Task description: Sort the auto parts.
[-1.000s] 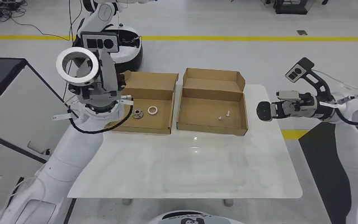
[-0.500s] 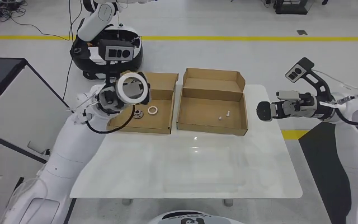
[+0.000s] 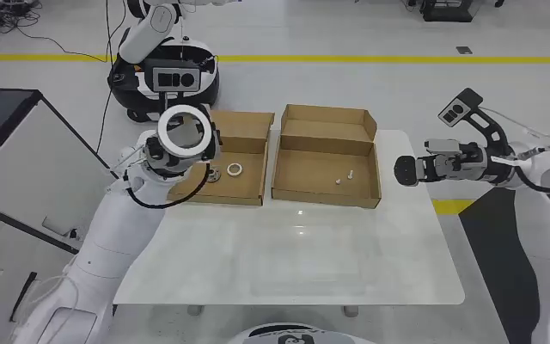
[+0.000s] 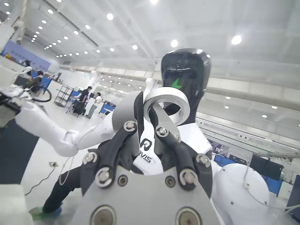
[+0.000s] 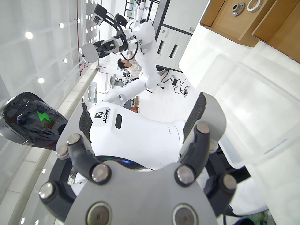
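Note:
My left gripper (image 3: 172, 156) (image 4: 146, 108) is raised above the left cardboard box (image 3: 249, 129) and is shut on the wall of a large silver ring (image 3: 184, 133) (image 4: 166, 105), which faces up. In that box lie a metal flange (image 3: 211, 175) (image 5: 237, 8) and a small white ring (image 3: 234, 168) (image 5: 254, 4). The right cardboard box (image 3: 326, 129) holds two small pale parts (image 3: 344, 179). My right gripper (image 3: 404, 169) (image 5: 143, 118) is open and empty, beyond the table's right edge and level with the right box.
The white table (image 3: 387, 258) carries a clear shallow tray (image 3: 258, 284) (image 5: 246, 83) in its front middle. A second robot's dark base (image 3: 172, 77) stands behind the left box. A cabinet (image 3: 34, 163) stands to the table's left.
My left arm swung the silver ring from the far left to over the left box, then eased back slightly left. The right arm has kept still.

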You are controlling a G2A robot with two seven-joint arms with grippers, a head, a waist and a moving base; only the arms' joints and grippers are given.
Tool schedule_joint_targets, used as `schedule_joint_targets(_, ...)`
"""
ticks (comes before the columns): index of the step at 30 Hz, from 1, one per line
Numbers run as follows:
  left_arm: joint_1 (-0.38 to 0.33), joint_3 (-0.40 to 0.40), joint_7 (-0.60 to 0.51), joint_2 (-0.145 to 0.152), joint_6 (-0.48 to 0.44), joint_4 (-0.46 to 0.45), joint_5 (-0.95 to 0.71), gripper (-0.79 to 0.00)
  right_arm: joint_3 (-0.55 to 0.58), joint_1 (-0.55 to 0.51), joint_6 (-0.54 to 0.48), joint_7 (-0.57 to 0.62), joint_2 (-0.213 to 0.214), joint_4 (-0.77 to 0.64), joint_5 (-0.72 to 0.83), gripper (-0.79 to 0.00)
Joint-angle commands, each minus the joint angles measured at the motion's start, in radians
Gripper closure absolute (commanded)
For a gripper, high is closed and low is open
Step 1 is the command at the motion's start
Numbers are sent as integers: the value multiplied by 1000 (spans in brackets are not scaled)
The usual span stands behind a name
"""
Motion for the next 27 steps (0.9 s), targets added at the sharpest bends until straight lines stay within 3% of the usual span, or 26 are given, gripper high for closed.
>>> schedule_joint_targets(1,0,-2,-12,-7,-2,0,-47,0,0,0,0,0,0,0,0,-785)
schedule_joint_targets(11,1,-28,-33,-27,25,26,18,0,0,0,0,0,0,0,0,-785)
schedule_joint_targets(20,-3,-47,-34,-30,48,35,232,0,0,0,0,0,0,0,0,-785)
schedule_joint_targets(27,8,-48,-28,-39,53,22,215,0,0,0,0,0,0,0,0,-785)
